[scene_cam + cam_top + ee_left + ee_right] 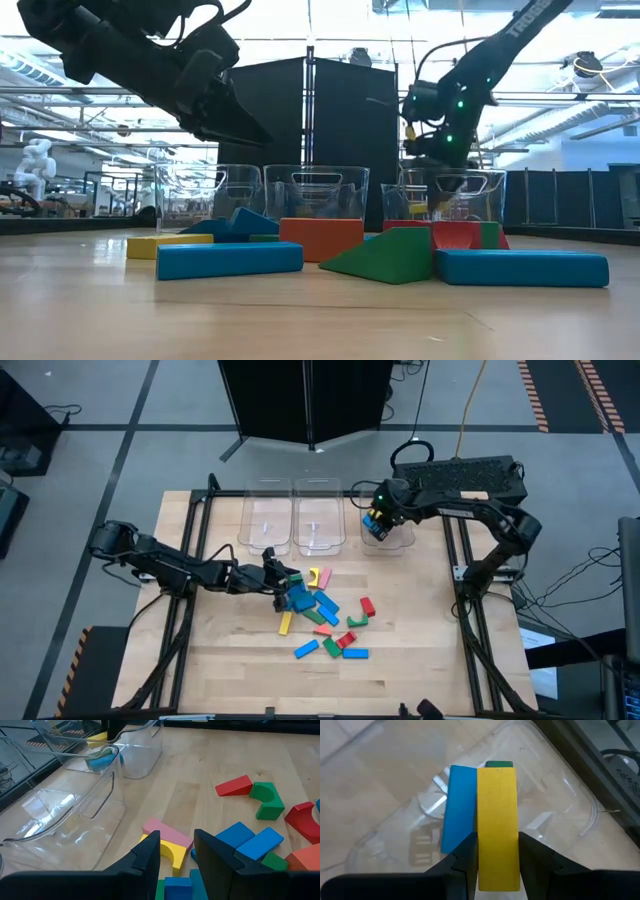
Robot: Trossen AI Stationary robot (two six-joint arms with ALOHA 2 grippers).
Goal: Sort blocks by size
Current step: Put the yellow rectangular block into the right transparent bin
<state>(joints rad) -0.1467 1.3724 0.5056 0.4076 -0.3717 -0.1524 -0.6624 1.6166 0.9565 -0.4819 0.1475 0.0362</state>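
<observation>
Right end effector (497, 852) grips long yellow block (497, 825).

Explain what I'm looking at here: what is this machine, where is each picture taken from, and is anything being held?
Two robot arms work at a wooden table. One picture looks down from above, one looks level across the tabletop, and two come from cameras on the wrists. Coloured toy blocks lie scattered mid-table; three clear bins stand at the far edge. The right gripper holds a yellow block over the rightmost bin, where a blue block already lies. The left gripper hovers over the pile, holding nothing.
</observation>
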